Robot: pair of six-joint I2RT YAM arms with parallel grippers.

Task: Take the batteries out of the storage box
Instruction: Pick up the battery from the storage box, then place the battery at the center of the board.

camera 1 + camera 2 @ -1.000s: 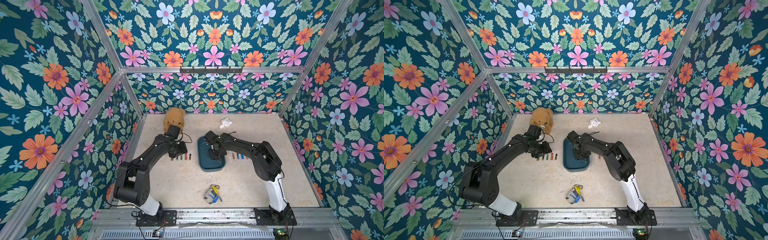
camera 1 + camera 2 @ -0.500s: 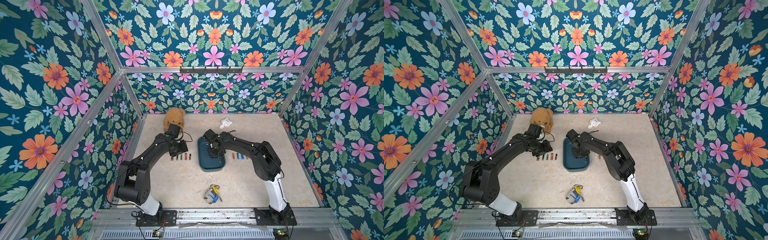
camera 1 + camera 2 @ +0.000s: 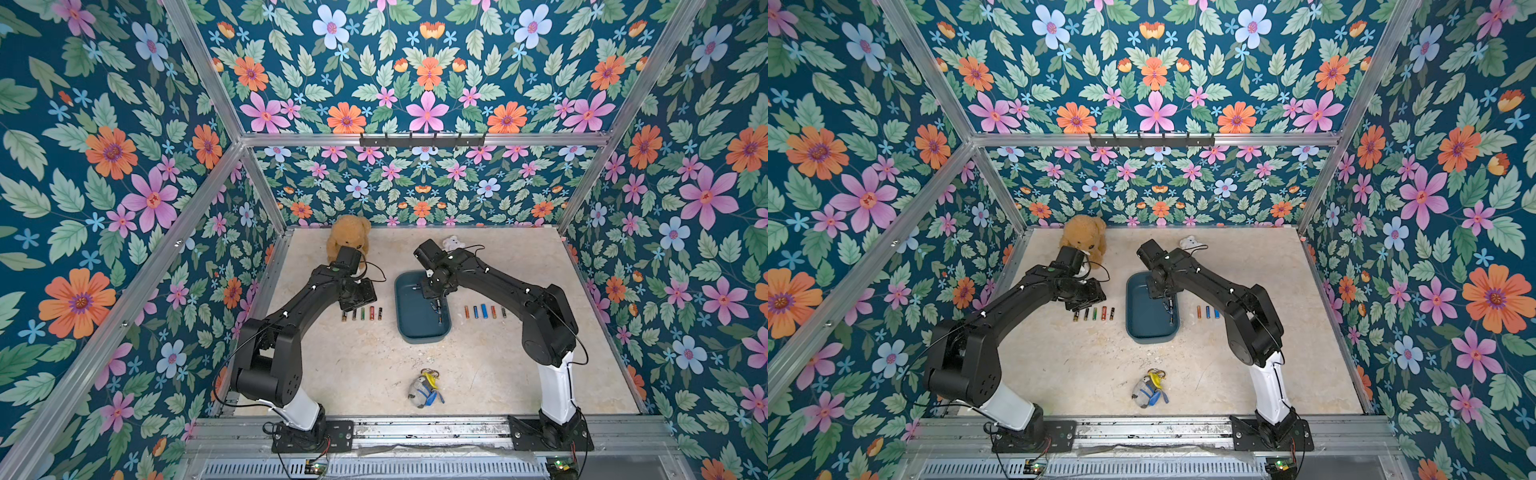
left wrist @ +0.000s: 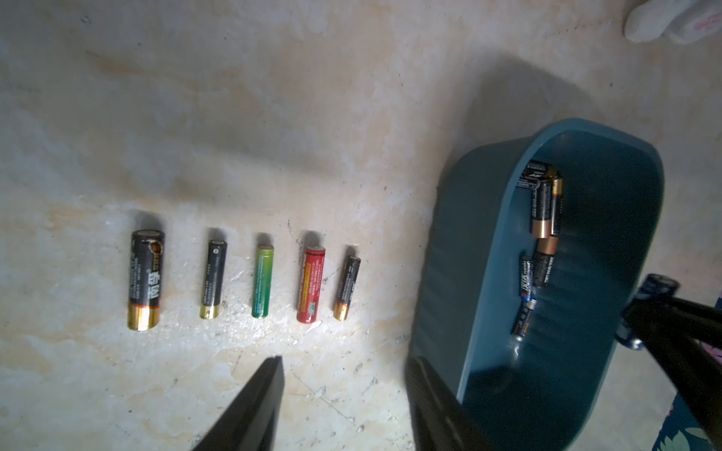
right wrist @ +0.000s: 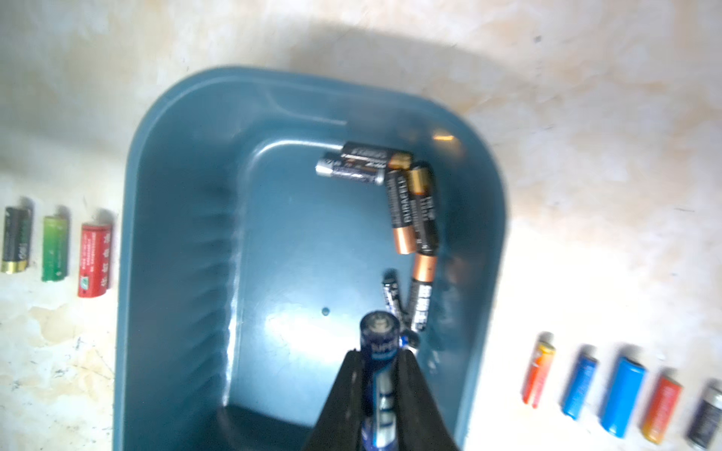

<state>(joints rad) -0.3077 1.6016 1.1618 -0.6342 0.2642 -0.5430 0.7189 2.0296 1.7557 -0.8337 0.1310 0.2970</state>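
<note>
Right gripper (image 5: 381, 357) is clenching a blue battery (image 5: 378, 337), one end sticking out past the fingertips, over the teal storage box (image 5: 176, 242). Several black batteries (image 5: 406, 211) are lying inside the box, bunched along one wall (labels partly blurred). Left gripper (image 4: 345, 361) is hanging released and empty, jaws apart, over the tabletop (image 4: 351, 117) just beside the box. A row of five batteries (image 4: 260, 281) is lying on that side; a second row of five (image 5: 621, 394) is lying on the box's opposite side.
</note>
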